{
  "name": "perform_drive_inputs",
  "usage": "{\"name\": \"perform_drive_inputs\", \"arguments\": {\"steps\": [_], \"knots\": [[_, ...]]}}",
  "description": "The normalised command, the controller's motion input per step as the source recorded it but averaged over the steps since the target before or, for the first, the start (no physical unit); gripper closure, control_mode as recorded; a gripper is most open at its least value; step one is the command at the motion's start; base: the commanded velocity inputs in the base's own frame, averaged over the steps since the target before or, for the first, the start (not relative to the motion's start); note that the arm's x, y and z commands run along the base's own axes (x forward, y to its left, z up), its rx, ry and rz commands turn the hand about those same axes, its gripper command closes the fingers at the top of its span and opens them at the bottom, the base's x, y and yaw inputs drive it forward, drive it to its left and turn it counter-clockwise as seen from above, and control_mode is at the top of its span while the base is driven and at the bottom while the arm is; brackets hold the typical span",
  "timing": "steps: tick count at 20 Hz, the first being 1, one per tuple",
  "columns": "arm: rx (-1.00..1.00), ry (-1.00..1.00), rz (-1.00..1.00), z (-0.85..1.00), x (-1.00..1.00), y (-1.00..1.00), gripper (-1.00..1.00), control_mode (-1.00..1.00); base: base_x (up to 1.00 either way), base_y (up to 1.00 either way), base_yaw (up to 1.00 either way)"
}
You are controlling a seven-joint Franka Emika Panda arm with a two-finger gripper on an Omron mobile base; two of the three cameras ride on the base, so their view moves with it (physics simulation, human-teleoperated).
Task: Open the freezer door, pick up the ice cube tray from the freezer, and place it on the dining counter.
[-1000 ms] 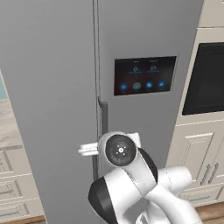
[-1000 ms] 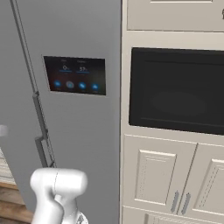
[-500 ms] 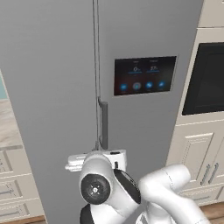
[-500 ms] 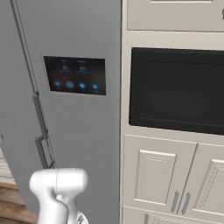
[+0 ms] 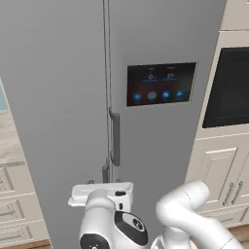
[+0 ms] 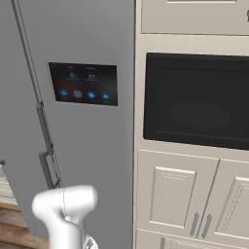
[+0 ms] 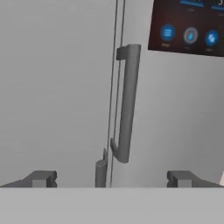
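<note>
The gripper [image 7: 109, 179] stands wide, its two dark fingertips [image 7: 41, 178] spread far apart and holding nothing, aimed at the seam between the two fridge doors. The freezer door [image 5: 53, 112], the plain grey panel on the left, is shut; the top of its vertical bar handle [image 7: 101, 173] shows just left of the seam, between the fingertips. On the right, the door with the black touchscreen [image 5: 160, 82] carries its own bar handle [image 7: 127, 103]. Farther right a black oven [image 6: 197, 99] sits above cream cabinet doors [image 6: 172, 197].
</note>
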Motion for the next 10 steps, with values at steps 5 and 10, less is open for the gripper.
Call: {"name": "perform_drive_inputs", "arguments": {"steps": [5, 10], "knots": [[0.1, -0.12, 0.0, -0.52, 0.17, -0.03, -1.0, -1.0, 0.0, 0.0, 0.0], [0.08, -0.1, 0.0, -0.4, 0.31, -0.14, -1.0, -1.0, 0.0, 0.0, 0.0]]}}
